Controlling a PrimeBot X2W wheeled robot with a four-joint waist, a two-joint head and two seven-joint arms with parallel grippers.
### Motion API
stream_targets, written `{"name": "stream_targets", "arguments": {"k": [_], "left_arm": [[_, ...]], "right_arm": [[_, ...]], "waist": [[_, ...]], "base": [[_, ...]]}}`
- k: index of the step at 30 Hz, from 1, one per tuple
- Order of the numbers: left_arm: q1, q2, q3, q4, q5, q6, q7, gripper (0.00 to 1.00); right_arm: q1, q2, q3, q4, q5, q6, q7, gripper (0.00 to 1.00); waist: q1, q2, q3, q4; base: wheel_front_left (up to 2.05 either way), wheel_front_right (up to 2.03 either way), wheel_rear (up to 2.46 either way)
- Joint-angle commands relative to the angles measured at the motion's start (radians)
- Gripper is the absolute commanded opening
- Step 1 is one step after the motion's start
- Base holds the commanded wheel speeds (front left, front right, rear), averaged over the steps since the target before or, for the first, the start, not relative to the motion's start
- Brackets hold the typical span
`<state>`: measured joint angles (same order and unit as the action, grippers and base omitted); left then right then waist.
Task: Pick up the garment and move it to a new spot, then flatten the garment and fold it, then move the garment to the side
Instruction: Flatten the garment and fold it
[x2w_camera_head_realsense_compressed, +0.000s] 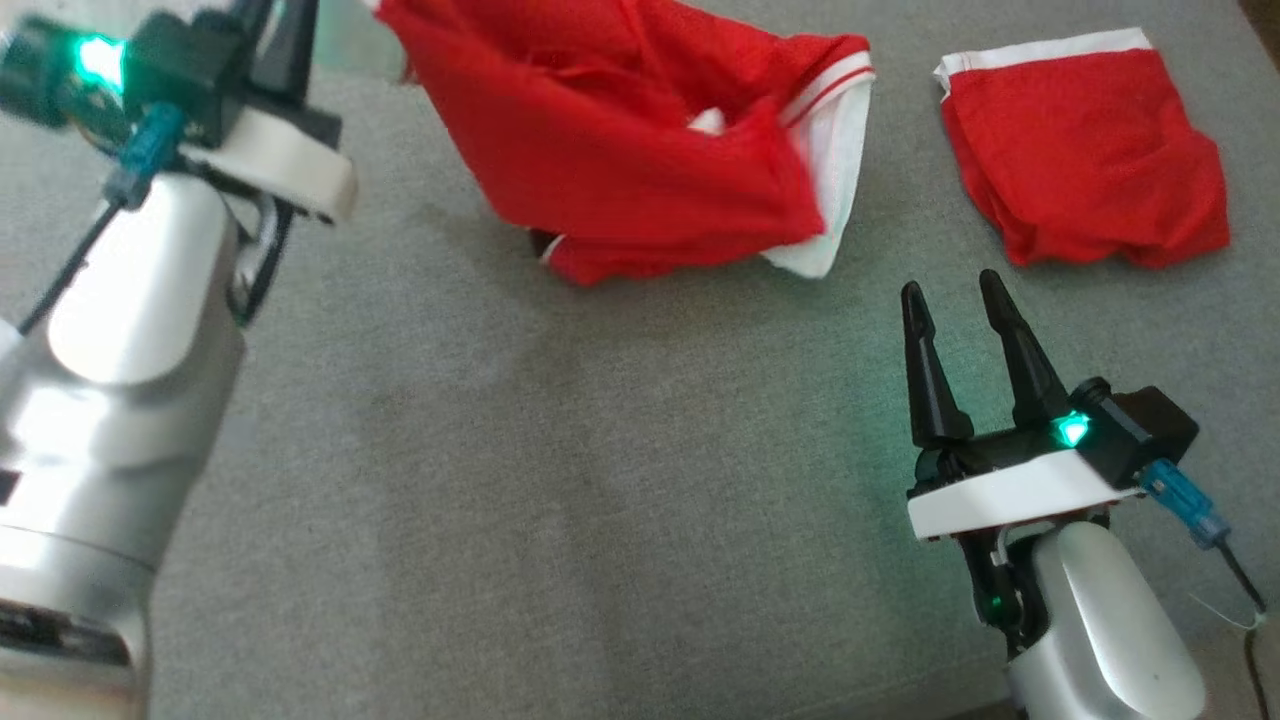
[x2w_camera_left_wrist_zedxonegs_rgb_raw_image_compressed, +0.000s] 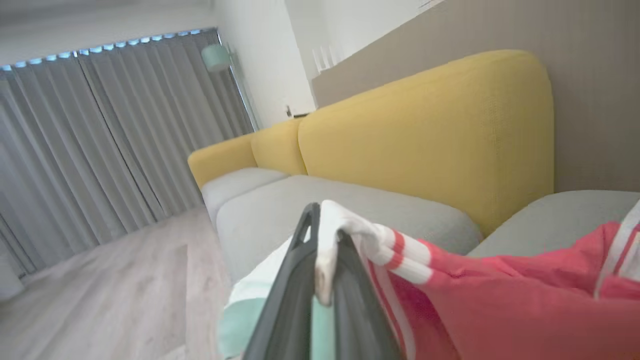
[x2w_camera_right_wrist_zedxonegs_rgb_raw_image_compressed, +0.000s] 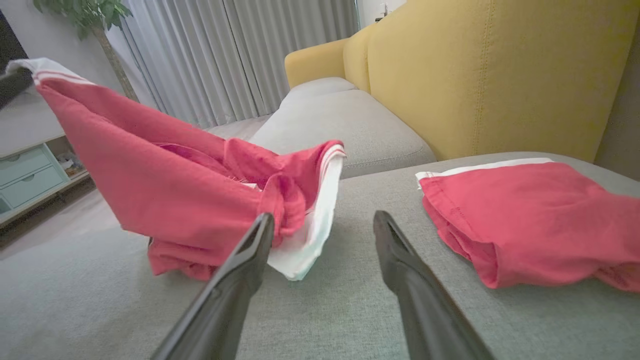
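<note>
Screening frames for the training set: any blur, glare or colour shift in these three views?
Head view: left arm motion-blurred, green LED glow spills onto the grey cushion by the right gripper. Left wrist view: soft throughout, the held garment washed to pink. Right wrist view: sharpest, same pink cast on the folded garment.

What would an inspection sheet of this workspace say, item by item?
surface: grey sofa seat, woven fabric.
job's things: red garment, white-striped hem lifted, lower part resting on the seat.
clutter: second red garment, roughly folded, lying to the right.
grippers: left pincer shut on the red garment's hem; right pincer open, holding nothing.
cables: thin dark cable at the right wrist; second dark cable along the left forearm.
surroundings: yellow backrest, grey curtains, wooden floor.
</note>
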<state>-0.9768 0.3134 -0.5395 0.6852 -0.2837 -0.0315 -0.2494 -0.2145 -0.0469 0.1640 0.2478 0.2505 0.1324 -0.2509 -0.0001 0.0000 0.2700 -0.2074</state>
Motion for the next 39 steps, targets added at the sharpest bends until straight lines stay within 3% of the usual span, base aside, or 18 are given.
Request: {"name": "stream_targets", "arguments": {"k": [1,9,13,19,23,28,29,30,39], "left_arm": [[-0.069,0.055,0.026,-0.042,0.019,0.010,-0.010,0.00],[-0.067,0.172,-0.062,-0.124,0.134,0.002,0.071,0.00],[0.071,0.242,-0.094,-0.184,0.127,-0.014,0.141,0.00],[0.313,0.322,-0.112,-0.284,0.075,0.011,0.245,0.00],[0.450,0.336,-0.135,-0.343,0.035,0.026,0.325,0.00],[0.560,0.311,-0.168,-0.395,-0.026,0.031,0.441,0.00],[0.570,0.304,-0.171,-0.405,-0.033,0.036,0.455,0.25],[0.575,0.297,-0.170,-0.416,-0.035,0.046,0.453,1.00],[0.587,0.193,-0.069,-0.480,-0.105,0.174,0.299,1.00]], "right_arm": [[-0.003,-0.003,0.025,-0.026,0.010,-0.002,-0.011,1.00],[0.018,-0.003,0.020,-0.024,0.021,-0.002,-0.011,1.00],[0.028,-0.003,0.009,-0.020,0.019,-0.002,-0.011,1.00],[0.039,-0.003,-0.009,-0.013,-0.002,-0.002,-0.011,1.00],[0.047,-0.003,-0.011,-0.001,-0.019,-0.002,-0.011,1.00],[0.052,-0.003,-0.009,0.014,-0.036,-0.002,-0.011,1.00],[0.052,-0.003,-0.008,0.016,-0.039,-0.002,-0.011,1.00],[0.052,-0.003,-0.008,0.018,-0.041,-0.002,-0.011,1.00],[0.057,-0.003,-0.017,0.019,-0.059,-0.002,-0.011,1.00]], "waist": [[0.0001,0.0000,-0.009,0.005],[0.0001,0.0000,-0.043,0.039],[0.0001,0.0000,-0.057,0.073],[0.0001,0.0000,-0.074,0.145],[0.0001,0.0000,-0.094,0.188],[0.0001,0.0000,-0.120,0.225],[0.0001,0.0000,-0.124,0.230],[0.0001,0.0000,-0.127,0.234],[0.0001,0.0000,-0.146,0.259]], "base": [[0.00,0.00,0.00],[0.00,0.00,0.00],[0.00,0.00,0.00],[0.00,0.00,0.00],[0.00,0.00,0.00],[0.00,0.00,0.00],[0.00,0.00,0.00],[0.00,0.00,0.00],[0.00,0.00,0.00]]}}
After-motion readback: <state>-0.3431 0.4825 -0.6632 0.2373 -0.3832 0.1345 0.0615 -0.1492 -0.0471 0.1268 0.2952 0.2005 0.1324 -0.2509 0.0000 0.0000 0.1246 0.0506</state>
